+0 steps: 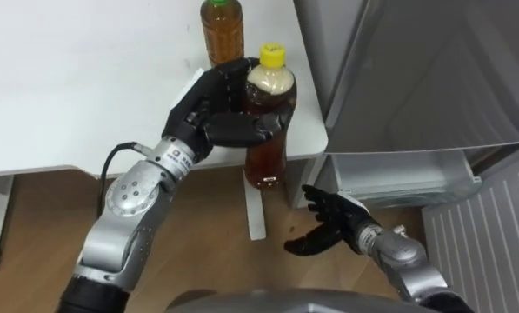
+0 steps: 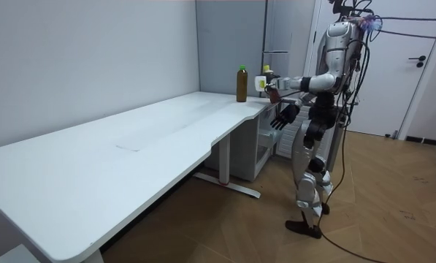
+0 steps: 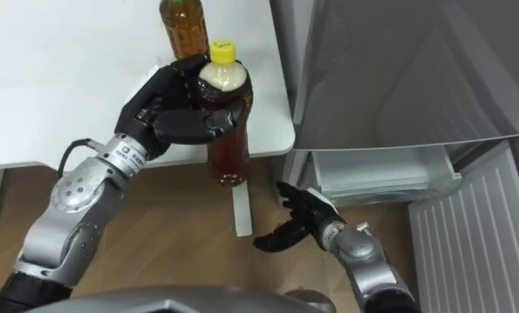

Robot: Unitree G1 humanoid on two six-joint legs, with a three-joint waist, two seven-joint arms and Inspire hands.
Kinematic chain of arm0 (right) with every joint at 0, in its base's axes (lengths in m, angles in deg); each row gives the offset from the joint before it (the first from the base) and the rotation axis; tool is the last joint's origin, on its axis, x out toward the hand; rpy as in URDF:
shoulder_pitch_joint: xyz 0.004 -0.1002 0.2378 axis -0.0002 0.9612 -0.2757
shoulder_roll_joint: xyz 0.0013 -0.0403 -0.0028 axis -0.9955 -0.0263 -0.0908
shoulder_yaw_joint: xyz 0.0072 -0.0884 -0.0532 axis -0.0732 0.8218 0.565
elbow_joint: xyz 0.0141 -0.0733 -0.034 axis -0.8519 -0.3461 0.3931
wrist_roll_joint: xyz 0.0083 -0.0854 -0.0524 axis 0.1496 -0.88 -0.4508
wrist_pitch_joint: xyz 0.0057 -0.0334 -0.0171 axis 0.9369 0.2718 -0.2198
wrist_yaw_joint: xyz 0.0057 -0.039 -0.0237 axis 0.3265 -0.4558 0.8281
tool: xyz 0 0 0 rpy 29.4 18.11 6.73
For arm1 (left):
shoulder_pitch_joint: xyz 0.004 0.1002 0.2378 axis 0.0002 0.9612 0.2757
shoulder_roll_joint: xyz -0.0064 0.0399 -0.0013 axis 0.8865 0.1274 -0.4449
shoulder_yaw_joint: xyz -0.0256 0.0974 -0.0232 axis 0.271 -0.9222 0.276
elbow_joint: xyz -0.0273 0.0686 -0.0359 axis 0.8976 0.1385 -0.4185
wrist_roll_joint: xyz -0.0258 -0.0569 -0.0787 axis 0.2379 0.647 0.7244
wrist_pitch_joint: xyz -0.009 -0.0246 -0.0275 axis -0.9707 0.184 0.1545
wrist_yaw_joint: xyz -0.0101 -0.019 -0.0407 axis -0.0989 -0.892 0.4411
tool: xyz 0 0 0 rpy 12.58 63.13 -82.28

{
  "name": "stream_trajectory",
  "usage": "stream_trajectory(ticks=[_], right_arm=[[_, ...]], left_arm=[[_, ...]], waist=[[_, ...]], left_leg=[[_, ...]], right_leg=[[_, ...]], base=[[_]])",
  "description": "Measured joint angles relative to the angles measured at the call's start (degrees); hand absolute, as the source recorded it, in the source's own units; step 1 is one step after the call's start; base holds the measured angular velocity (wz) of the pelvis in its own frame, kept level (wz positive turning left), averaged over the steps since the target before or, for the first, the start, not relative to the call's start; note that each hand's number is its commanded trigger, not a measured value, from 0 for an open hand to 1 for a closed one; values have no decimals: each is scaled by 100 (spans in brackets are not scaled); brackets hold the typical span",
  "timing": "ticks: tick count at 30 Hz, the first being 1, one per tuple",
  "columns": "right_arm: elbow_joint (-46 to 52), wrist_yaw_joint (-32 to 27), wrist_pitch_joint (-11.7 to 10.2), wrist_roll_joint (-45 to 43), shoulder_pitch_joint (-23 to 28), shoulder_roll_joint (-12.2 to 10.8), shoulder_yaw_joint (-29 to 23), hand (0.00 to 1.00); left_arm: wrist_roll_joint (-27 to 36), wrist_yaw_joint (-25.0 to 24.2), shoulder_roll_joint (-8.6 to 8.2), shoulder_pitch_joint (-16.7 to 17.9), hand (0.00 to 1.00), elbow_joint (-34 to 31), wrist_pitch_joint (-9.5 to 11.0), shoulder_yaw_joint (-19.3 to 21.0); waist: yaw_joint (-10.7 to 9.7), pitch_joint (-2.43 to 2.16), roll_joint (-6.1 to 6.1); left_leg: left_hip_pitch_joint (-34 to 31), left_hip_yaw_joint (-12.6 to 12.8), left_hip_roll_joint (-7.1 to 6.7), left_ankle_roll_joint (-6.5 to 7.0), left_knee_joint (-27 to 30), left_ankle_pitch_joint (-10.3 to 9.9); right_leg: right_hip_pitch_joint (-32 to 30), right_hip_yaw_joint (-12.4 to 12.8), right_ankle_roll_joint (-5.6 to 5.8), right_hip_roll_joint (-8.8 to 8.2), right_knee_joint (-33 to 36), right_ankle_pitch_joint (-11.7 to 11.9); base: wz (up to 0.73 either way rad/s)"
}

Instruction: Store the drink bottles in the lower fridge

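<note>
Left and right eye views: mounted on the robot's head, facing steeply down, close above the table (image 1: 68,87) corner, the fridge (image 1: 424,78) and the wooden floor (image 1: 207,217). Offset slightly sideways, they share almost the whole scene. Room view: stands well off along the table, facing the robot; it shares the table corner, yellow-capped bottle (image 1: 269,113) and fridge.

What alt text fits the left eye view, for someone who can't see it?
The left robot hand grips a yellow-capped bottle of brown drink by the corner of the white table; a second bottle stands behind. The right robot hand hangs open below, near the open fridge.
</note>
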Motion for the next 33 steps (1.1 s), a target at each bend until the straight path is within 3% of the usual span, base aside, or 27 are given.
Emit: stream_trajectory(ticks=[4,8,12,22,24,27,33], right_arm=[[284,274,48,-19,25,8,6,0],[627,656,161,-15,14,19,5,0],[836,987,355,-18,18,17,4,0],[1251,1418,733,95,14,177,-55,0],[1510,1594,890,321,60,227,-60,0],[1795,1824,896,683,75,287,-167,0],[1951,2056,908,1201,77,457,-174,0]], left_arm=[[14,-294,6,77,100,1,0,-5],[631,-609,62,238,100,10,-9,-4],[960,-830,132,292,100,10,-164,-1],[1303,-967,158,386,100,293,-405,-2],[1349,-986,169,385,100,462,-446,8],[1356,-997,259,387,100,565,-511,34],[1450,-1184,172,377,100,565,-491,297]], waist=[[-26,0,-12],[-21,35,-92],[-17,20,-172],[-18,31,-125],[-14,31,-122],[-26,32,-123],[77,29,-144]], left_leg=[[-19,3,-9,4,21,4],[53,16,-1,7,19,10],[30,4,-6,8,40,9],[-193,-21,11,11,128,8],[-220,-11,25,10,146,8],[-221,-9,41,9,147,7],[-202,0,36,8,124,8]], right_leg=[[-25,-2,0,-13,22,0],[-3,16,6,-14,93,-4],[14,-1,6,-20,96,-4],[-165,-55,5,-21,190,-4],[-177,-89,5,-19,192,-4],[-174,-116,5,-12,190,-4],[-188,-80,5,-14,202,-4]], base=[[0],[0],[0],[1],[0],[0],[-2]])
